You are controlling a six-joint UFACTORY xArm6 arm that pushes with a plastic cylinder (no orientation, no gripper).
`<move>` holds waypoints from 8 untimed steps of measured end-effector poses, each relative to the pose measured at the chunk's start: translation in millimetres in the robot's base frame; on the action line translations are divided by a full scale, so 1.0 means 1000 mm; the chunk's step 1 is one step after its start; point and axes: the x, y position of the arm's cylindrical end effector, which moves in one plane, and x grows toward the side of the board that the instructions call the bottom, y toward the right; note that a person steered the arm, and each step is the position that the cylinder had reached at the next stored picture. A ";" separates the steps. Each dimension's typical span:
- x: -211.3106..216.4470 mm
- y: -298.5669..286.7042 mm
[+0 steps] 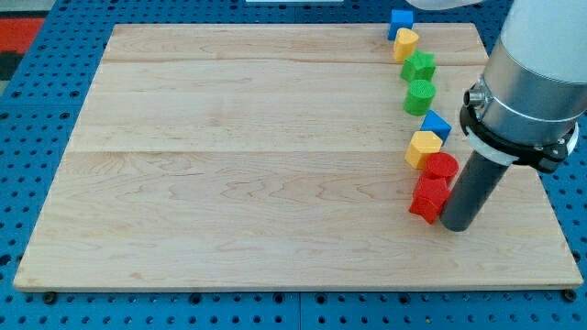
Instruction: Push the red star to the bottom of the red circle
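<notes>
The red star [427, 199] lies at the right side of the wooden board, just below the red circle [441, 167] and touching it. My tip [456, 225] rests on the board right against the star's right lower side, below and slightly right of the red circle. The dark rod rises from there up to the grey arm at the view's right.
A line of blocks runs up the board's right side: a yellow block [424, 148], a blue block [436, 125], a green circle [419, 95], a green star [419, 67], a yellow block [405, 43] and a blue block [400, 22]. The board's right edge [550, 197] is near my tip.
</notes>
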 end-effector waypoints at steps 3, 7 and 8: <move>0.000 0.002; -0.003 0.003; -0.003 0.002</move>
